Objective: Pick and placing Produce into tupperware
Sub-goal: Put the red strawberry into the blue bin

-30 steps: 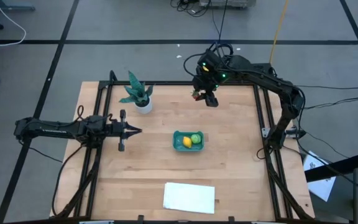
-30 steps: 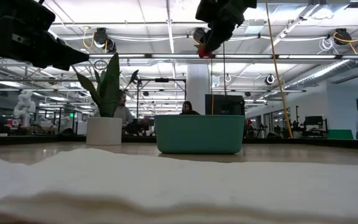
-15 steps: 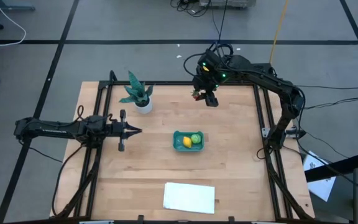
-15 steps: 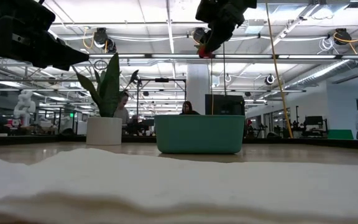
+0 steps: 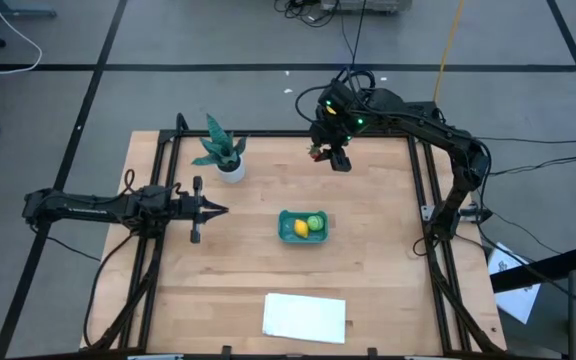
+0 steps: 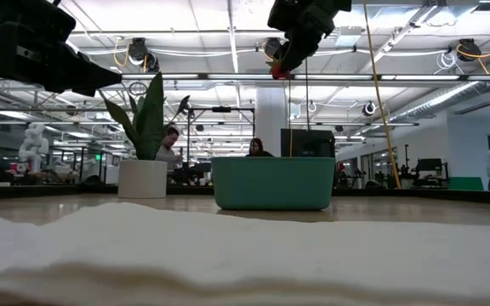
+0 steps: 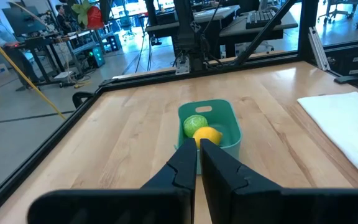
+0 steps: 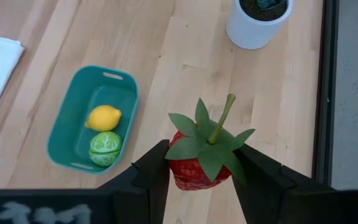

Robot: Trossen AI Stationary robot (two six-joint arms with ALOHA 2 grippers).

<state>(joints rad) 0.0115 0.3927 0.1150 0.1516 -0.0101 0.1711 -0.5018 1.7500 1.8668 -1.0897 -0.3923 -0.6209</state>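
Across the middle of the high view lies the wooden table [image 5: 368, 290], framed by dark rails. A white sheet [image 5: 305, 316] lies at its lower centre, and a potted plant [image 5: 224, 153] stands toward the upper left. The left arm reaches in from the left edge, its gripper [image 5: 218, 210] pinched together, hanging left of the tub and well apart from it. The right arm bends in from the right edge to the upper centre, where its gripper [image 5: 324, 153] hangs high above the table, clamped on a red strawberry [image 8: 197, 167] with green leaves. The teal tub [image 5: 302, 225] sits at the centre. Inside lie a green ball [image 5: 314, 222] and a yellow lemon [image 5: 300, 229], just beside each other.
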